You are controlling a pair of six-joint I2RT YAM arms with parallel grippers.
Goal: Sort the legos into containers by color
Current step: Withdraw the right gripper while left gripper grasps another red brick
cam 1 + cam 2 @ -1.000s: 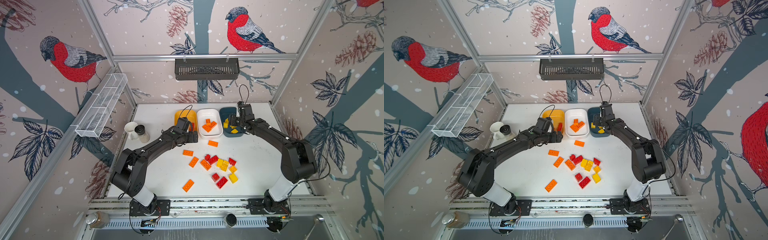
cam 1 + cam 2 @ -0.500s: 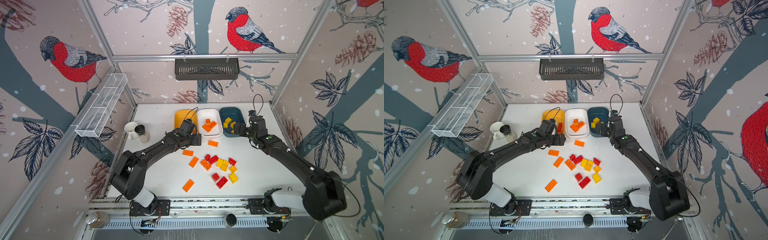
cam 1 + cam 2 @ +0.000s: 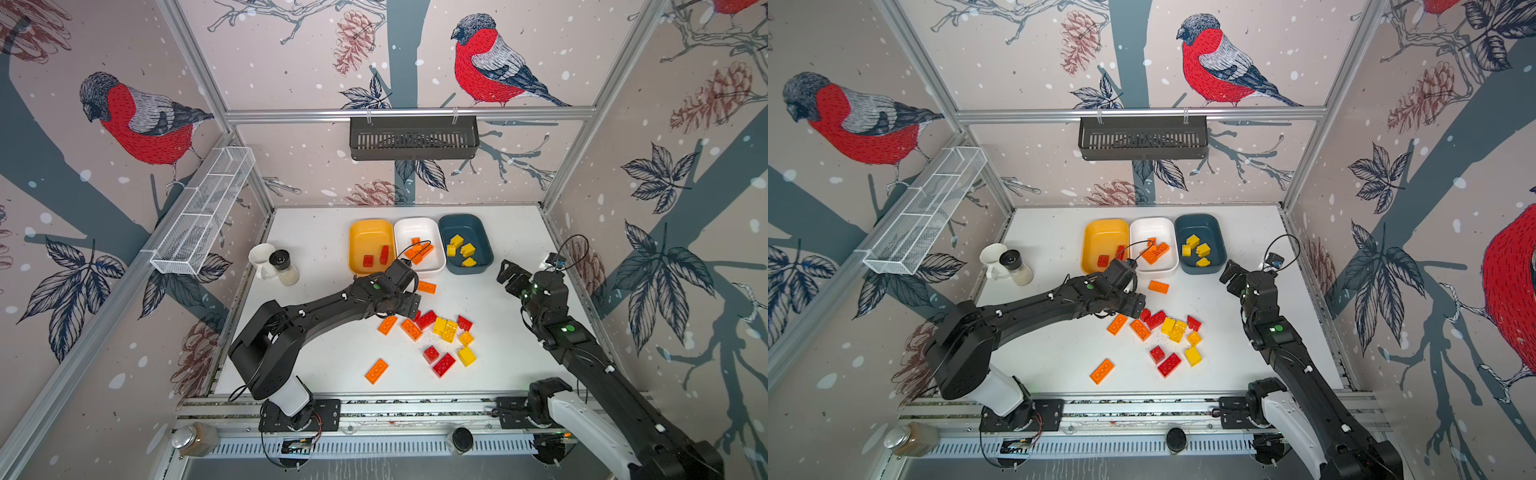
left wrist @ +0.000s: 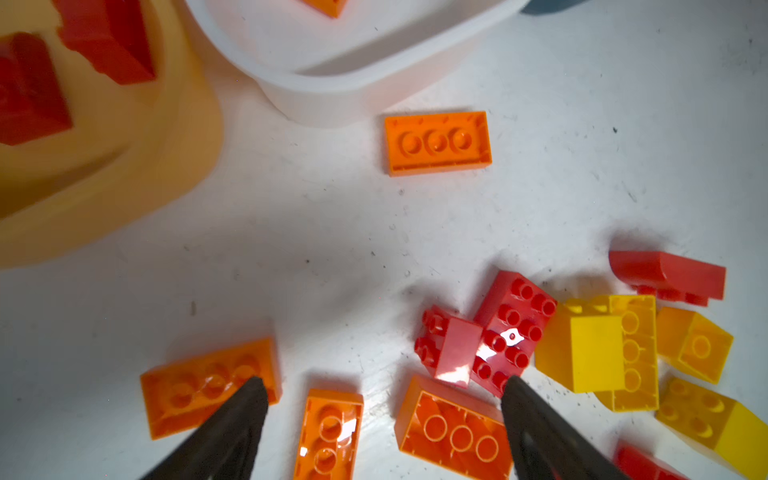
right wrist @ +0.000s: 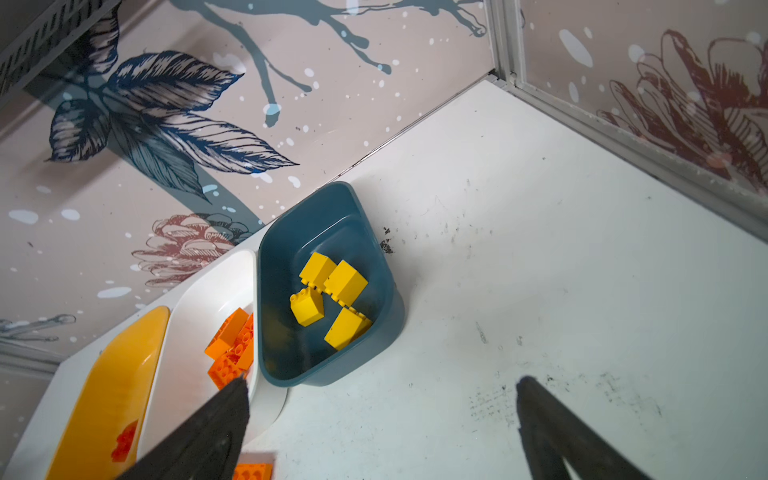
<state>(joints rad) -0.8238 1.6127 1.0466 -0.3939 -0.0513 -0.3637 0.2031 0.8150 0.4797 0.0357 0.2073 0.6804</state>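
Off the teal tub [image 5: 332, 216], your right gripper [image 5: 382, 380] has retreated, jaws apart and empty; your left gripper [image 4: 383, 380], jaws likewise apart, now reaches the loose legos [image 4: 511, 328].

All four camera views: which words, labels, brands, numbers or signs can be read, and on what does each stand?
No text can be read.
Red studded plastic brick: any mark on the studs is too blurred to read.
Yellow-orange plastic tub, white plastic tub, dark teal plastic tub: no label shows.
Black robot arms: no writing shows.
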